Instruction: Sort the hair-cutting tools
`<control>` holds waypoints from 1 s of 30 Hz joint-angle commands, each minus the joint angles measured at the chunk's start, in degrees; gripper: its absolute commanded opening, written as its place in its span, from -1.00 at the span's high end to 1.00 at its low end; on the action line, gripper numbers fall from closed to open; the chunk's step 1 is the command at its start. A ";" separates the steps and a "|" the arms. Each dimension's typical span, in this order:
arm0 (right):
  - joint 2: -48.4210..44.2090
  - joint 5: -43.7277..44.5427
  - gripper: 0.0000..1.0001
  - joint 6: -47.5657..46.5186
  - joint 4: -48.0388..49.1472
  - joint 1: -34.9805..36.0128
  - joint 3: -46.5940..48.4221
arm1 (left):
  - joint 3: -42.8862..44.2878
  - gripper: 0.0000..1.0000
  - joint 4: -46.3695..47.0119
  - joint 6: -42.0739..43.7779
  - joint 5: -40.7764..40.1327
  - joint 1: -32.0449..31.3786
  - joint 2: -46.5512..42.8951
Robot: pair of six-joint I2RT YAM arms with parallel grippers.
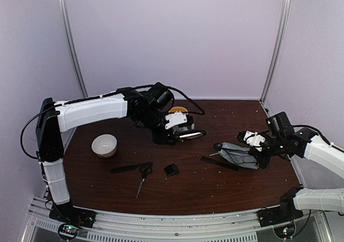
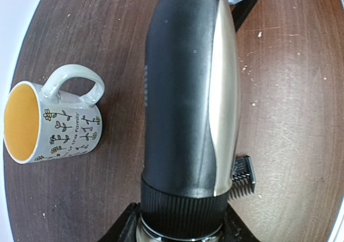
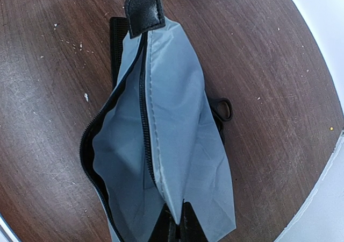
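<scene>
My left gripper (image 1: 179, 135) (image 2: 183, 227) is shut on the silvery-black elongated tool (image 1: 192, 135) (image 2: 188, 102), its fingers (image 2: 121, 230) on either side of the ribbed end. I cannot tell whether the tool is off the table. A comb (image 1: 131, 168), scissors (image 1: 144, 176) and a small black block (image 1: 171, 170) lie near the front. A second comb (image 1: 219, 163) (image 3: 115, 35) pokes out from under the grey pouch (image 1: 239, 155) (image 3: 172, 123). A black scissor ring (image 1: 216, 146) (image 3: 226, 110) shows at the pouch's edge. My right gripper (image 1: 262, 155) (image 3: 180, 226) is shut on the rim of the pouch, whose zip gapes.
A patterned mug (image 1: 177, 111) (image 2: 54, 121) stands upright just behind the left gripper. A white bowl (image 1: 104, 145) stands at the left. The brown table (image 1: 193, 191) is walled on three sides by white panels.
</scene>
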 commanded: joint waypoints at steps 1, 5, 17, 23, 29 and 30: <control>0.36 0.53 1.00 0.14 0.77 0.42 -0.06 | -0.99 0.59 -0.06 -2.10 3.82 -1.49 -4.32; 0.44 -0.34 1.00 -0.30 0.98 0.45 0.39 | -2.20 0.70 -1.06 -2.29 3.66 -3.55 -7.81; 11.31 -13.82 1.00 -1.37 -9.47 4.31 13.46 | -2.23 1.00 -8.60 -3.26 -8.63 -11.86 -14.81; 17.77 -18.21 1.00 0.18 -10.94 9.77 17.15 | 0.26 1.00 -15.51 -6.51 -12.05 -15.56 -13.88; 23.22 -19.97 1.00 3.93 -11.86 13.71 21.55 | 1.63 1.00 -20.45 -10.68 -15.39 -17.64 -12.60; 23.68 -21.00 1.00 4.67 -11.73 14.02 22.11 | 1.75 1.00 -20.92 -10.73 -16.18 -18.09 -12.28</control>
